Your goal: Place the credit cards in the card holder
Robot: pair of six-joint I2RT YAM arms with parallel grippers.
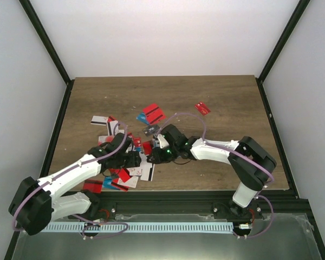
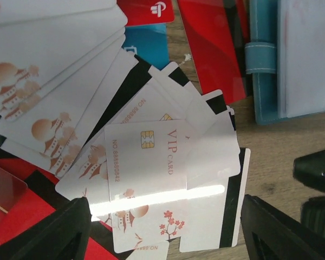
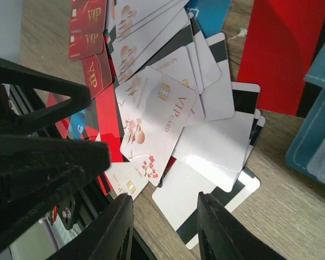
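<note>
The left gripper [image 2: 165, 205] is seen with its fingers spread wide, nothing held between them, above a fan of white credit cards [image 2: 146, 162] at the centre of the left wrist frame. The right gripper [image 3: 165, 201] is likewise parted, nothing gripped, over the same heap. The teal card holder [image 2: 306, 59] is found at the upper right of the left wrist frame, lighter pockets showing, just beside the cards on the wooden table [image 1: 216, 103]. A lone red card [image 1: 202, 108] is set apart, right of centre in the top view.
</note>
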